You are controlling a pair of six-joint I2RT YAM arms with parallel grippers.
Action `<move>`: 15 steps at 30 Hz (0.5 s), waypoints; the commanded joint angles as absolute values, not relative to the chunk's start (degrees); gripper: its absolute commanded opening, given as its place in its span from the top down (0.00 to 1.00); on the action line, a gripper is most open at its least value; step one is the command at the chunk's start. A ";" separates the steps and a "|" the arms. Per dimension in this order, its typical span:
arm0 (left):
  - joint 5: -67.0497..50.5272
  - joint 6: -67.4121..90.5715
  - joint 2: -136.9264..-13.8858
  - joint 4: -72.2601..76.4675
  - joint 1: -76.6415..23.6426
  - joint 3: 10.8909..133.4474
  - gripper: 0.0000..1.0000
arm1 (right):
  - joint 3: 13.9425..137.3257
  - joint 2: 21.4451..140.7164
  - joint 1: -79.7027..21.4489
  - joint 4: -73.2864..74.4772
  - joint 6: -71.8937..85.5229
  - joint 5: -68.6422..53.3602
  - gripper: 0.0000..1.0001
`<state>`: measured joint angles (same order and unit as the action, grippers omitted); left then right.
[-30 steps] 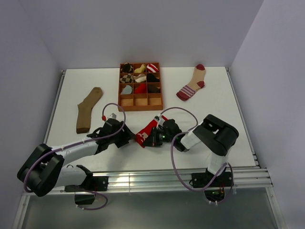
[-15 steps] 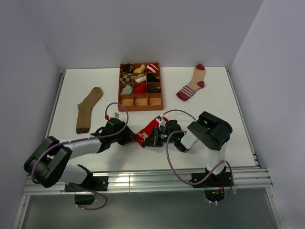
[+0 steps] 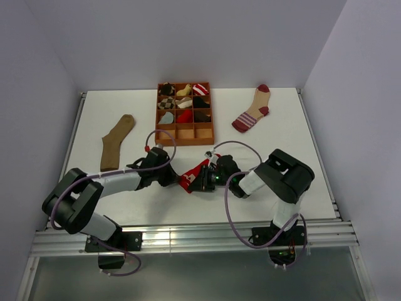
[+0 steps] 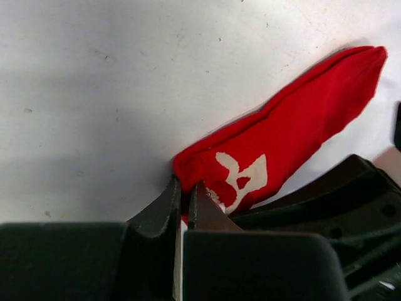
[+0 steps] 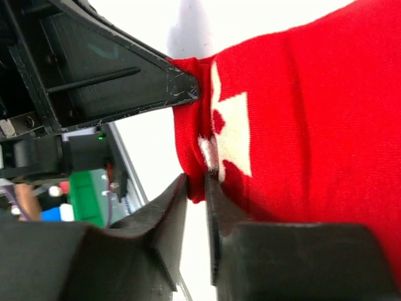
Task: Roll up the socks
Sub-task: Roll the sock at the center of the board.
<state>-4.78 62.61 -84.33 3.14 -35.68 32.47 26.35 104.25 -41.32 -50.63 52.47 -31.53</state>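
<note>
Progress: barely begun, by my judgement. None of the three loose socks is rolled, so all three are left to do. Plain brown fabric sock (image 3: 116, 144) lies flat on the white surface (image 3: 294, 135), well left of the orange-brown wooden compartment tray (image 3: 185, 143), untouched. Left arm is stretched low across the surface to a spot in front of the tray, wrist tilted steeply down. Left fingers (image 4: 160, 210) are pressed together on the patterned end of the red sock with white pattern (image 4: 282, 138), a thin edge of cloth pinched between them. That sock lies just in front of the tray, slanted, flat save a small fold at the held end, likely the first turn of a roll. Right arm is bent, elbow high, reaching in from the tray's right-front side. Right fingers (image 5: 166, 210) stand a narrow slit apart at the same end, cloth at their tips; gripping or not, cannot tell. Beige sock with maroon stripes (image 3: 252, 110) lies flat right of the tray, untouched.
</note>
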 commanded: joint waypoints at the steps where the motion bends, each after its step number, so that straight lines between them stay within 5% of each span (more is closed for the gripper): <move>1: -0.98 59.15 -86.39 -9.73 -35.86 37.08 0.99 | 27.86 99.43 -42.36 -35.88 43.44 -25.50 0.68; 7: -0.26 55.64 -90.87 -22.74 -36.65 46.57 0.99 | 31.20 89.59 -46.22 -22.87 34.83 -13.12 0.51; 15: 1.76 52.56 -95.88 -30.85 -38.49 55.63 0.99 | 38.05 84.11 -60.37 -11.25 26.72 14.57 0.49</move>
